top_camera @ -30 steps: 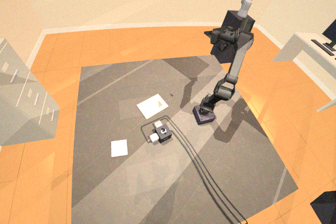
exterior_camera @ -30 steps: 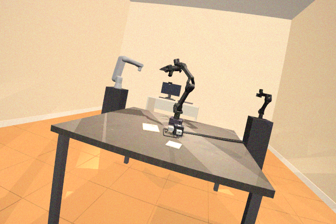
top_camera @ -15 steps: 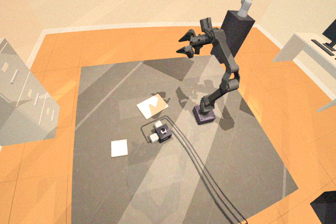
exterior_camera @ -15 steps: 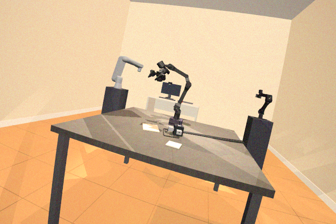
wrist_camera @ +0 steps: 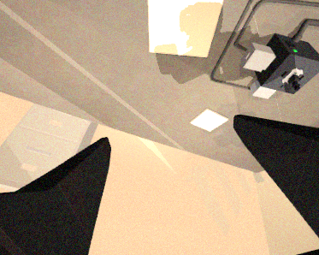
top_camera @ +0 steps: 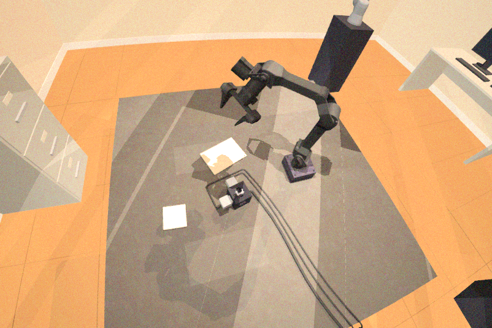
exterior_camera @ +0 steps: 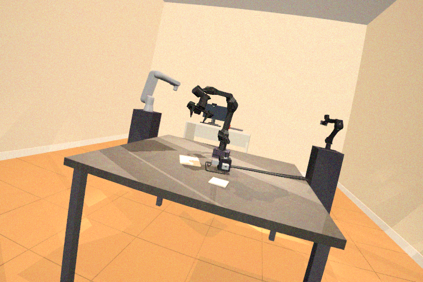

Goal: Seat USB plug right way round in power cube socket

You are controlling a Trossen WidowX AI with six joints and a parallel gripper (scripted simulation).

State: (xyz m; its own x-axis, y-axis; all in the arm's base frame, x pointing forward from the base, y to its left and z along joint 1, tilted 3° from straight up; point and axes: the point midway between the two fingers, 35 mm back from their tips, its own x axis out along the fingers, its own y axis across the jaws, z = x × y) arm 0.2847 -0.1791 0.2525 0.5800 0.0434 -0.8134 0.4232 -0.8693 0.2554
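Note:
The dark power cube (top_camera: 242, 201) (wrist_camera: 307, 62) stands on the table (top_camera: 287, 283) (exterior_camera: 159, 176), with white blocks on two of its sides. A small black-and-white USB plug (top_camera: 239, 191) (wrist_camera: 293, 81) stands up from the cube's top. Its depth and which way round it is are too small to tell. In the exterior view the cube is small, in front of the arm's base, and the plug cannot be made out. My gripper (top_camera: 229, 115) (exterior_camera: 198, 118) (wrist_camera: 172, 132) is open and empty, high above the table, away from the cube, pointing down at a tilt.
Dark cables (top_camera: 283, 230) (exterior_camera: 268, 173) run from the cube to the table's edge and loop around its white blocks. A large white rectangle (top_camera: 234, 148) (exterior_camera: 186, 158) (wrist_camera: 166, 24) lies beside the cube. A smaller white square (top_camera: 174, 216) (exterior_camera: 218, 182) (wrist_camera: 209, 120) lies farther off.

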